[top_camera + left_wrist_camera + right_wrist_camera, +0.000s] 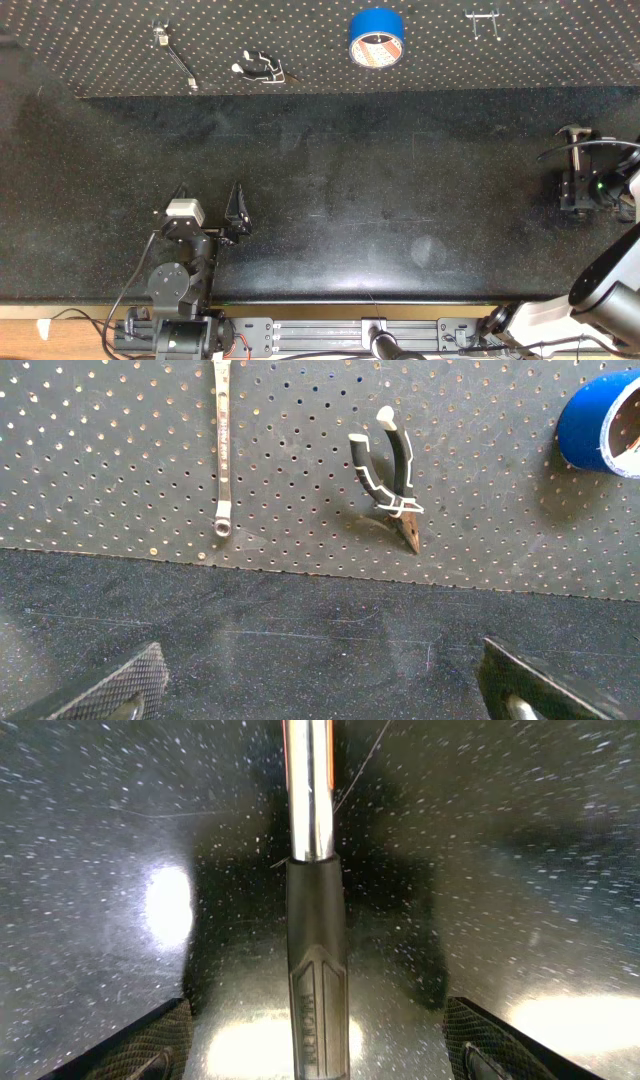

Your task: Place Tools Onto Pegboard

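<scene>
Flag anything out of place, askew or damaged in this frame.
The hammer lies on the table at the far right, inside the open right end effector, while the rightmost hook on the pegboard is bare. The wrench, pliers and tape hang in place; no damage shows.

Black speckled table (350,200), with a hammer (315,920) lying flat near its right edge. Behind it, a pegboard (300,35) carrying wrench (222,450), pliers (400,460) and blue tape (375,22).
</scene>
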`<state>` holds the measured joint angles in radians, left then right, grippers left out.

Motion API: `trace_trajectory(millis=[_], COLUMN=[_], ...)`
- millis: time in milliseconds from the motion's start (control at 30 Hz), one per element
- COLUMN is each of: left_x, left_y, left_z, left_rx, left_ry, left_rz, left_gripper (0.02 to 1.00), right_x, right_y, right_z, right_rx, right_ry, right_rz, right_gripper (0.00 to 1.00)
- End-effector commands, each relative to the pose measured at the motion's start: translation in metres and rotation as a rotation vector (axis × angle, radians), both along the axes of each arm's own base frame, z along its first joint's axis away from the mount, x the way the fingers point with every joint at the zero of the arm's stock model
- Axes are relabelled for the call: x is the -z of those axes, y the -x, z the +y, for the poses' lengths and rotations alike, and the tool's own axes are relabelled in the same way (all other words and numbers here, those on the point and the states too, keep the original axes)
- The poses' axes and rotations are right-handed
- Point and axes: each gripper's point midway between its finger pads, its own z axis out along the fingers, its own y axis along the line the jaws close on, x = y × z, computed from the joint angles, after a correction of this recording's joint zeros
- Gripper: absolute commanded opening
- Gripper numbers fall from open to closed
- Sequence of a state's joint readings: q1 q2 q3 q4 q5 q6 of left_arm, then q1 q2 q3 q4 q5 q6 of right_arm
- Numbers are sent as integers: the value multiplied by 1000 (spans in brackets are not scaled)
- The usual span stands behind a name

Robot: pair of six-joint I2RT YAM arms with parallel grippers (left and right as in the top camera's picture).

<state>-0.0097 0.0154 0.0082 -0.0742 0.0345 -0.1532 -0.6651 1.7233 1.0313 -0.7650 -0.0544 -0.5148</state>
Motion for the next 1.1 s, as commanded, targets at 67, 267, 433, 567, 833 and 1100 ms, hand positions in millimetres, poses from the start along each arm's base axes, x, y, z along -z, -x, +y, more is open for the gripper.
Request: trace_trajectory(millis=[67, 267, 433, 567, 833, 1100], left_x=[1, 1, 1, 1, 1, 1], left_y=[0, 0, 0, 0, 0, 0], left_z=[0, 0, 0, 0, 0, 0], left_rx=[3, 3, 3, 3, 3, 3], left_ry=[-16, -16, -16, -16, -16, -16], left_rz=[-2, -2, -2, -2, -1, -2], left_gripper=[996, 998, 993, 998, 996, 993], right_x=[7, 14, 16, -3, -215, -258], right_y=[4, 5, 3, -12, -64, -88], right_z=[0, 1, 0, -3, 62, 164], right_rx=[-19, -15, 16, 142, 296, 99], right_ry=[-4, -15, -17, -6, -53, -131], right_rz=[23, 37, 34, -62, -796, -936], right_gripper=[820, 80, 75, 75, 75, 77])
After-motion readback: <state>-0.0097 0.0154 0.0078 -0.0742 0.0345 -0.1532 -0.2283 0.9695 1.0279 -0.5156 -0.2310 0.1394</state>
